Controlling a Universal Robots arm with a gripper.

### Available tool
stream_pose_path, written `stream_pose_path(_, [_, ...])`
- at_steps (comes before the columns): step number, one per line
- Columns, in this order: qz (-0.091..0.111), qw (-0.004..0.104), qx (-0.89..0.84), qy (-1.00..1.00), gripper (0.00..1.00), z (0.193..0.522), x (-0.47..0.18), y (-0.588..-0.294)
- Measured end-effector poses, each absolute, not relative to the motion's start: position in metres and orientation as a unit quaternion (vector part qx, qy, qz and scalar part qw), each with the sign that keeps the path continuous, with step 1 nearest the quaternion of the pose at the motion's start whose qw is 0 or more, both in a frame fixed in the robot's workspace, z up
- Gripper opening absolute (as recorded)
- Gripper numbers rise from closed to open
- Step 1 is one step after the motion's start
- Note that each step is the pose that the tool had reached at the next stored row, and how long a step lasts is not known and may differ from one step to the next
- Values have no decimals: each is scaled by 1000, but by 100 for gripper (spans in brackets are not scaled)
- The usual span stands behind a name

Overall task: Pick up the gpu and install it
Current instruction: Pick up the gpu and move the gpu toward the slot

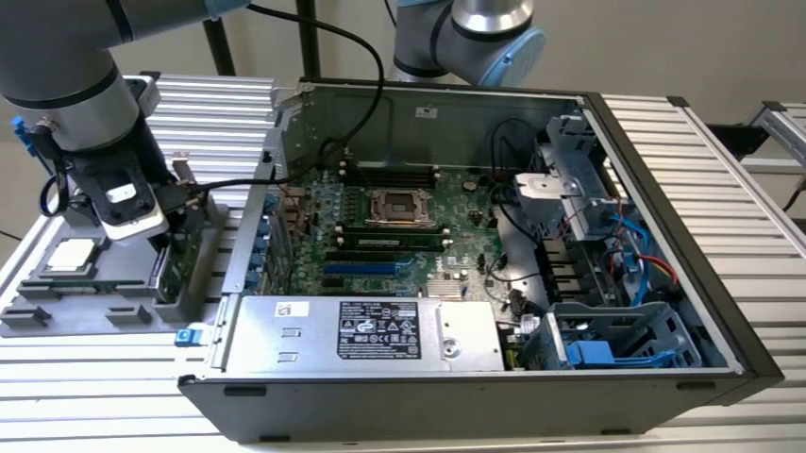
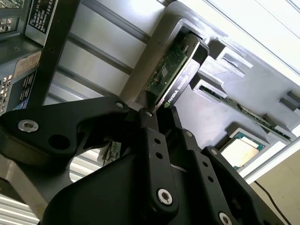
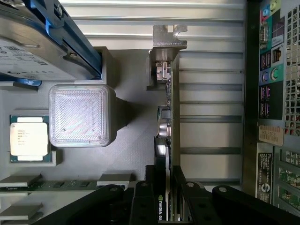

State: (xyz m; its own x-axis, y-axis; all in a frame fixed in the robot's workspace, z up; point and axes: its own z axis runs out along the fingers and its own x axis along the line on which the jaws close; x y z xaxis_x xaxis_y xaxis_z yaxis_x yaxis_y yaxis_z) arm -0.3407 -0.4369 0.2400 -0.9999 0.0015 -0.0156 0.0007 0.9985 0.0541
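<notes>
The gripper (image 3: 165, 179) sits over the gpu (image 3: 171, 108). Its fingers (image 3: 144, 201) stand one on each face of the card's upper edge. They appear clamped on the gpu, though the contact line itself is partly hidden in both wrist views.

The gpu stands on edge in a slot of the grey holder (image 3: 136, 150), and its silver bracket (image 3: 168, 40) is at the end away from the fingers. The card is not yet lifted out. Judged step: grasp, at the start of the pick-up.

Judged requirement: a straight pull in the card's own plane, because the slot walls flank both faces.

A translucent square block (image 3: 79, 115) stands just beside the slot. Beyond it lie a processor (image 3: 28, 138) and a hard drive (image 3: 37, 47) with blue rails.

In the exterior view, the open computer case (image 1: 504, 387) stands on the slatted surface (image 1: 705, 170), to the exterior view's right of the holder. The case wall stands between the holder and the motherboard (image 1: 391, 236). The power supply (image 1: 365, 330) and loose cables crowd the board's edges.
</notes>
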Motion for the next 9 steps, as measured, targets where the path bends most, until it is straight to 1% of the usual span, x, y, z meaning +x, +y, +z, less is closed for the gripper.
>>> stream_pose_path(9, [27, 8, 0, 1000, 0, 240, -341, -437])
